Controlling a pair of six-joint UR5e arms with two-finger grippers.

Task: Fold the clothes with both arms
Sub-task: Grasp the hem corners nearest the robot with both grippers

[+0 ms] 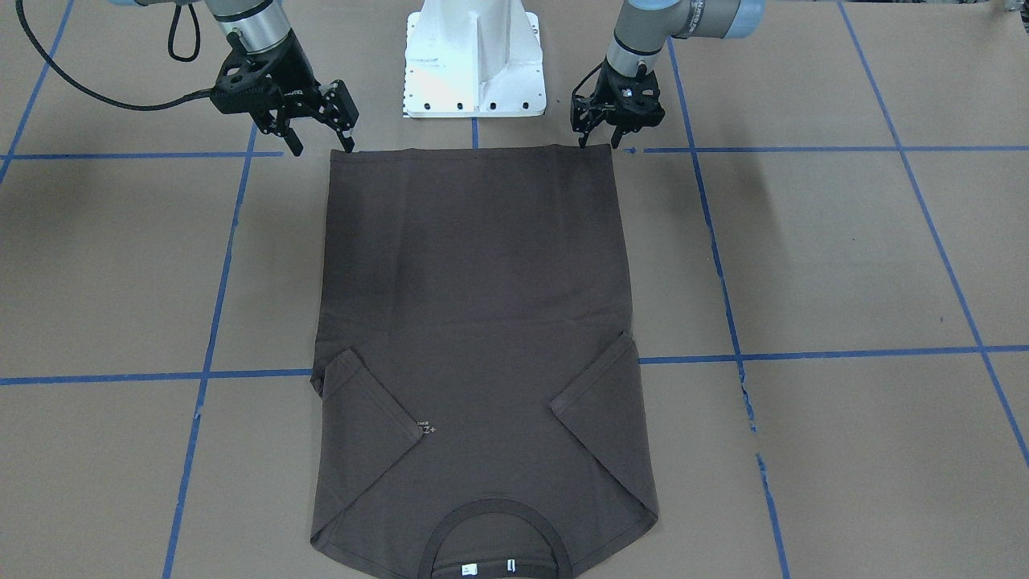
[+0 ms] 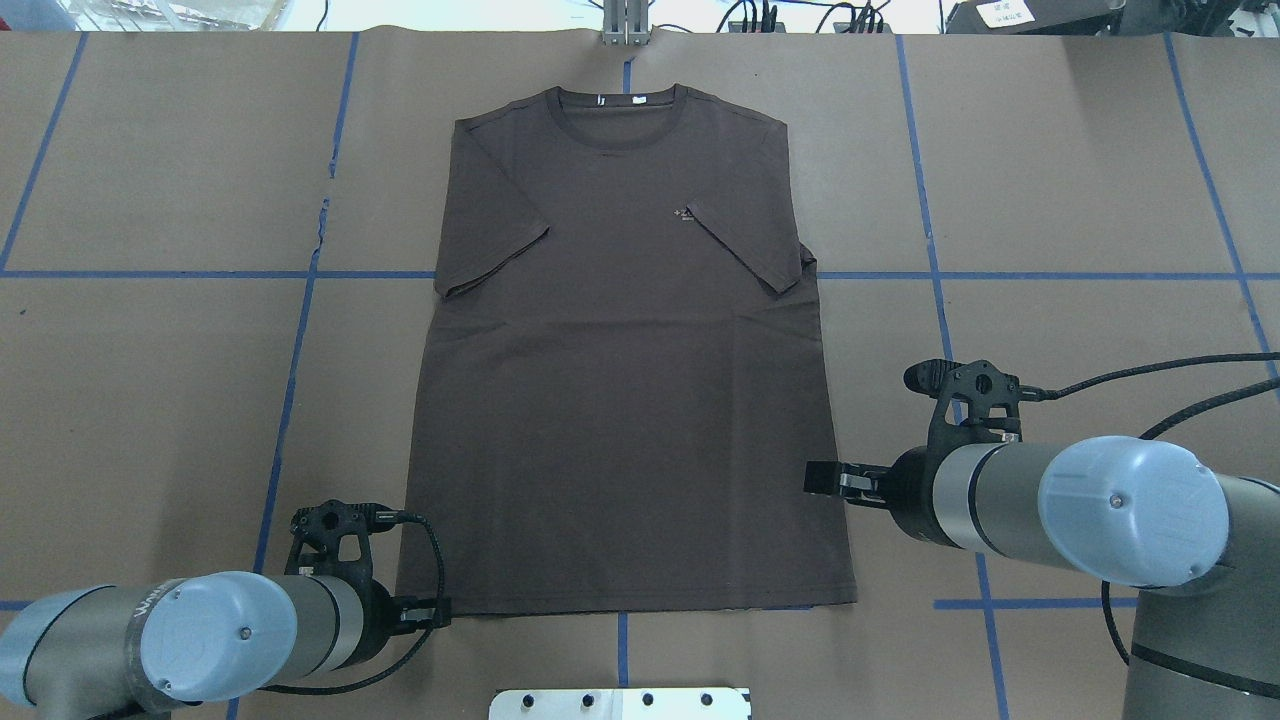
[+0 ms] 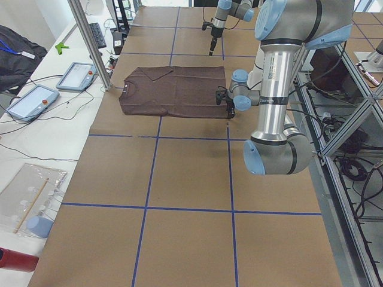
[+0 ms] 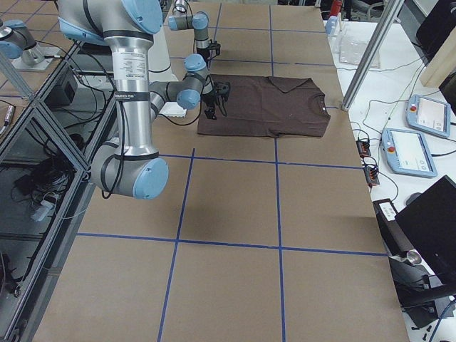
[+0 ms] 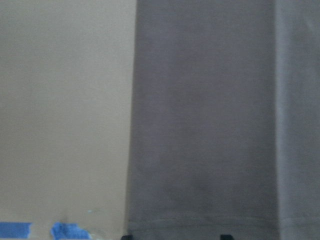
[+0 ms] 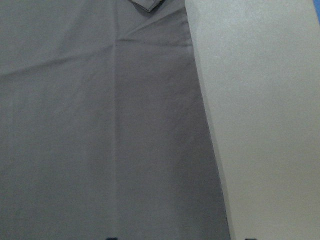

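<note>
Now, your left gripper (image 1: 599, 143) sits with its jaws apart at one hem corner of the dark brown T-shirt (image 1: 474, 273), gripping nothing. Your right gripper (image 1: 323, 148) is spread wider at the other hem corner, also empty. The shirt lies flat, chest up, on the brown paper table (image 1: 844, 257). Both sleeves are folded inward, and the collar (image 1: 492, 515) is farthest from the white base (image 1: 474, 56).

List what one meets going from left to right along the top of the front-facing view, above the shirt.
The right arm, jaws open → white base pedestal → left arm, jaws open.
</note>
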